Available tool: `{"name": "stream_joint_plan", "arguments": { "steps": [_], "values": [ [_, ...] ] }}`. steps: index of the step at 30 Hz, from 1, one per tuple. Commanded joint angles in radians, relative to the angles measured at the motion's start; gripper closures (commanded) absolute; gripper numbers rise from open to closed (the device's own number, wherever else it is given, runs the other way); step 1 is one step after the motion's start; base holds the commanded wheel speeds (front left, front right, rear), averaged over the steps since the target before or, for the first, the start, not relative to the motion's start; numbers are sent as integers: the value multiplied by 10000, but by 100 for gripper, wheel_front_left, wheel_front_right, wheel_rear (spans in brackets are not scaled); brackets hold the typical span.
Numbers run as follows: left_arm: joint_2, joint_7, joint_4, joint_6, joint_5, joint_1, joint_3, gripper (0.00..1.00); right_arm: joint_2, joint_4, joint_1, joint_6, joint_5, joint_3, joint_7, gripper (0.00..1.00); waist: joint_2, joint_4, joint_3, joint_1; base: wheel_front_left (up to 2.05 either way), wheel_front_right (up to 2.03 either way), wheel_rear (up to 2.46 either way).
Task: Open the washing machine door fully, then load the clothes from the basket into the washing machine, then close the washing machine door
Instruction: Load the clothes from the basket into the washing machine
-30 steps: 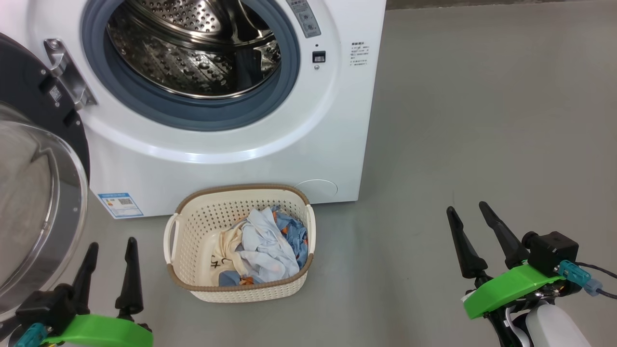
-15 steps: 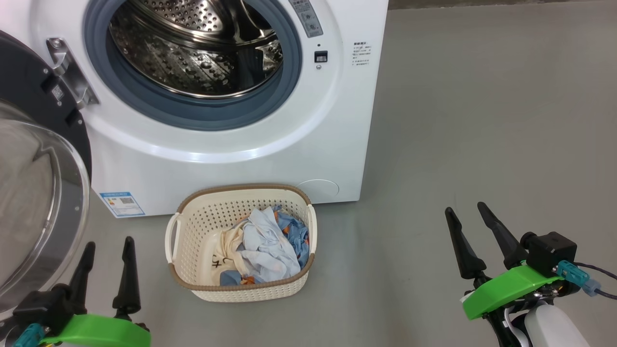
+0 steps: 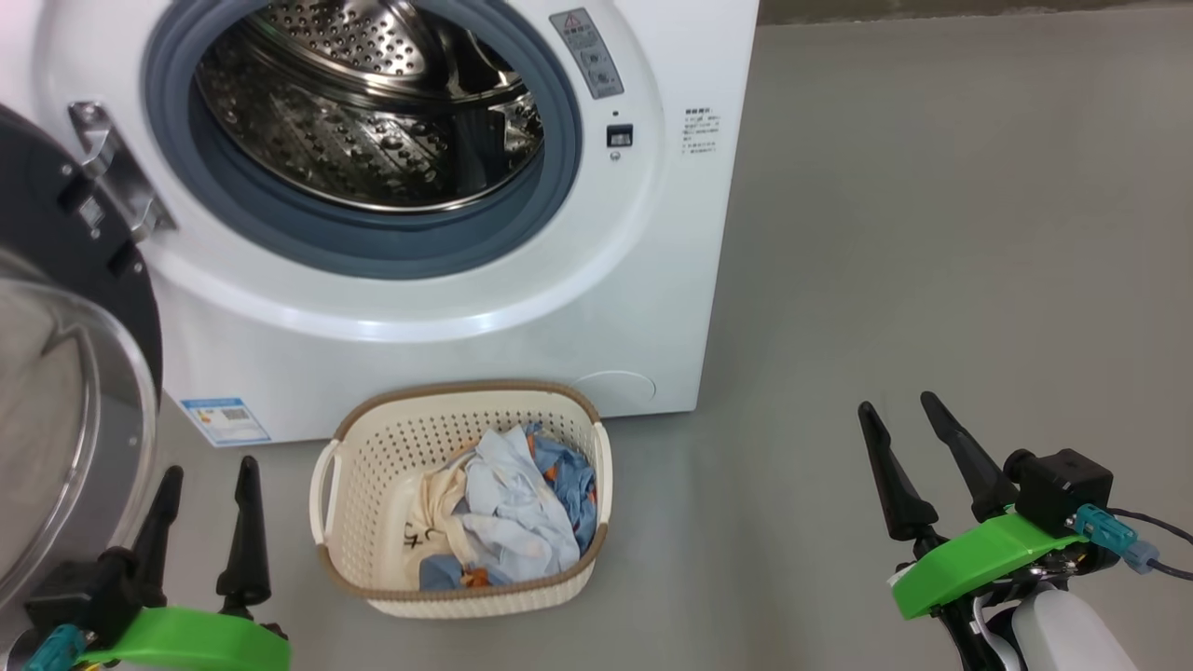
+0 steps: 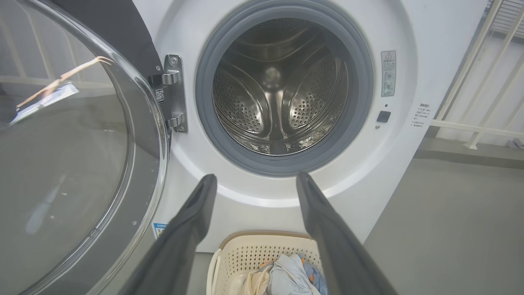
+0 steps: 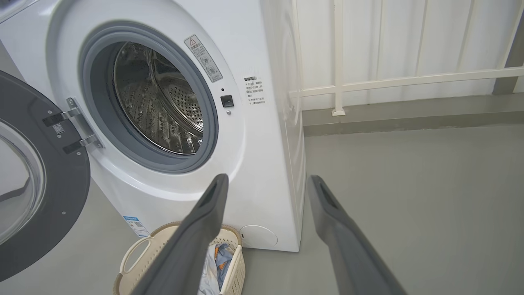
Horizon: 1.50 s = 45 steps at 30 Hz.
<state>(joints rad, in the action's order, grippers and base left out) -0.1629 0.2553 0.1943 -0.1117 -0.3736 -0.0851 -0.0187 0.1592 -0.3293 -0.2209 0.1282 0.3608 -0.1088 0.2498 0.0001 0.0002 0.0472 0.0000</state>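
Note:
The white washing machine [image 3: 559,308] stands ahead with its steel drum [image 3: 373,121] showing and nothing inside. Its black door [image 3: 56,373], with the clear glass bowl, is swung wide to the left. The cream basket [image 3: 373,466] sits on the floor right in front of the machine, holding the clothes [image 3: 513,508]: pale blue, cream and denim blue. My left gripper [image 3: 211,466] is open, just left of the basket and under the door. My right gripper [image 3: 898,403] is open over bare floor, well right of the basket. In the left wrist view the left gripper [image 4: 256,176] points at the drum [image 4: 282,90].
Grey floor [image 3: 932,233] stretches wide to the right of the machine. A white railing [image 5: 339,82] and wall stand behind it. The open door [image 4: 73,155] bulges close on the left arm's side. A blue label [image 3: 224,419] marks the machine's lower left corner.
I have rolled toward the machine, so machine and basket sit a little lower in the picture. Both grippers have moved forward with me, and both stay open.

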Motion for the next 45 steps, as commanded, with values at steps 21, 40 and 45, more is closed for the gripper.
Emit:
{"name": "stream_joint_plan", "arguments": {
  "steps": [21,40,45],
  "values": [
    [-123,65,-107,-67,-2,-508,529,0,-88,255,-57,25,-74,-137,120,0,-1,38,140,0,119,-119,0],
    [-67,65,-47,-100,129,-558,571,0,-89,214,-115,25,-62,-145,120,0,-1,73,200,0,1,-1,0],
    [-51,65,-53,-106,160,-580,591,0,-101,214,-136,25,-59,-151,120,0,-1,65,249,0,0,0,0]
  ]
}}
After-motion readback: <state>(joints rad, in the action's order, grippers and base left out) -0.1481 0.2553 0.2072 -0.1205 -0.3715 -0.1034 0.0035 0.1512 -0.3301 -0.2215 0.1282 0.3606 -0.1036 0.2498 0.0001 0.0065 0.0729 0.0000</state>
